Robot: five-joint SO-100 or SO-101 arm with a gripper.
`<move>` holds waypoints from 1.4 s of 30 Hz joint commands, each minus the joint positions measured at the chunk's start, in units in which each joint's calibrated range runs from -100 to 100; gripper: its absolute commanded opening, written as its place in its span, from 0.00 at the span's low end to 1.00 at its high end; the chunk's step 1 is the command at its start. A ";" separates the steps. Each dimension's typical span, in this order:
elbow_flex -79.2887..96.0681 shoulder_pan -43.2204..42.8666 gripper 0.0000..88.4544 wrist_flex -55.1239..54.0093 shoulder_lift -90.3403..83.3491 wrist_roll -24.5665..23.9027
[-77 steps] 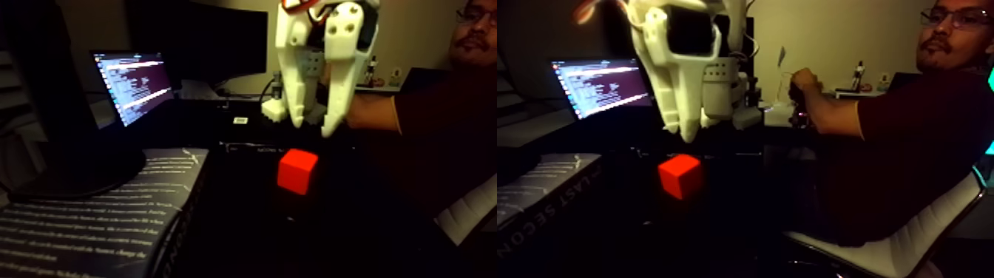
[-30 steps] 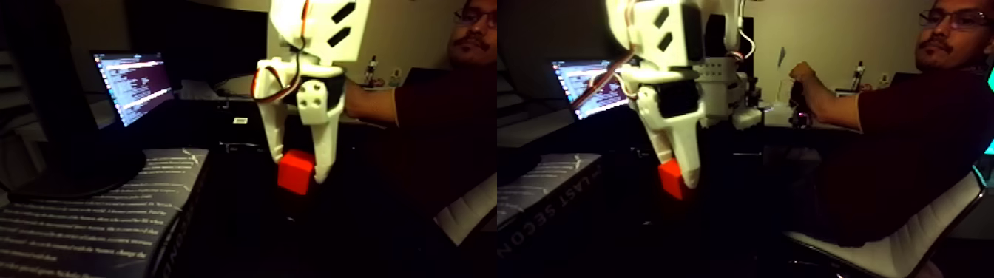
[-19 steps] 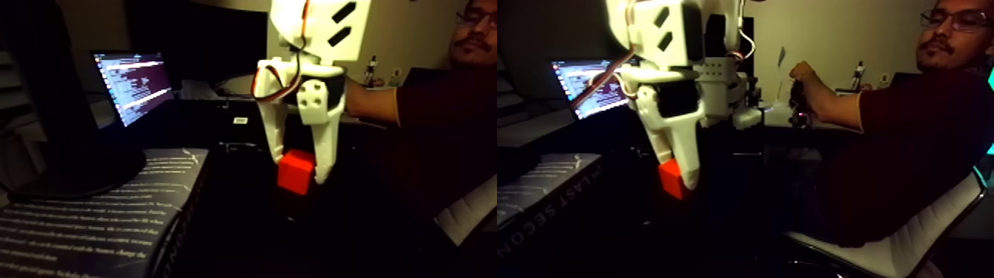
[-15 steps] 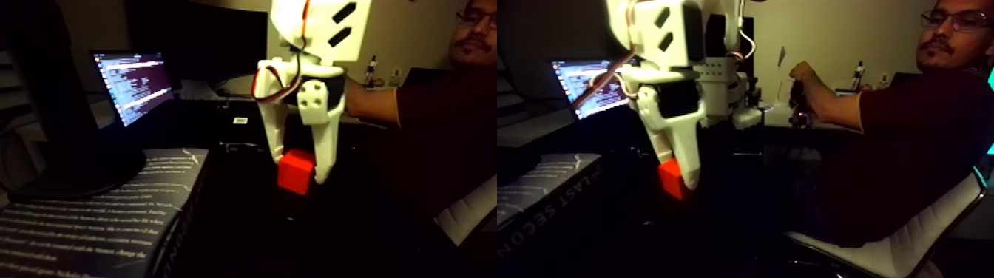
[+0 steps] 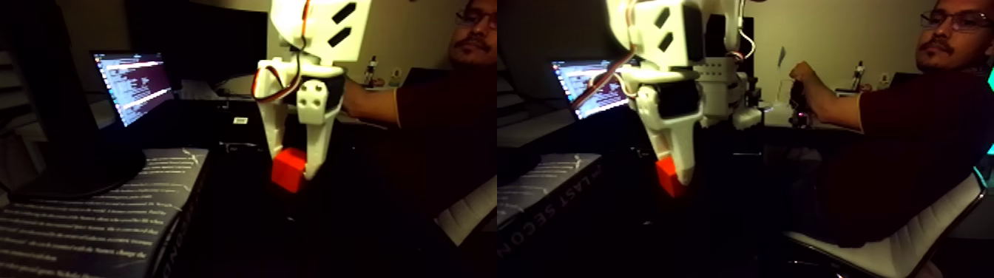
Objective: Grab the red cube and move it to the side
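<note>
In the left half of the fixed view, the red cube (image 5: pixel 288 170) sat low on the dark bench (image 5: pixel 244 236), near the frame centre. The white end effector (image 5: pixel 290 164) came from directly above, its two fingers pinching the cube's sides.

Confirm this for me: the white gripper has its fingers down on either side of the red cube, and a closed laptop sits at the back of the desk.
One detail is wrong: the laptop is open, its lit screen showing lines of text in the fixed view. The rest holds: the white gripper has its fingers down on either side of the red cube.
</note>
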 commanded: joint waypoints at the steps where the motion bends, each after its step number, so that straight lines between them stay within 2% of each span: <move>1: 0.20 -0.38 0.09 0.38 -0.19 -0.01; 8: 0.56 -0.21 0.09 2.24 -1.62 -0.06; 18: -7.78 -0.96 0.09 18.12 -12.88 -2.38; 23: -20.39 0.12 0.09 26.73 -12.80 -4.38; 31: -44.42 8.53 0.09 36.62 -3.47 -4.11; 42: -61.66 20.69 0.09 36.53 12.41 -6.10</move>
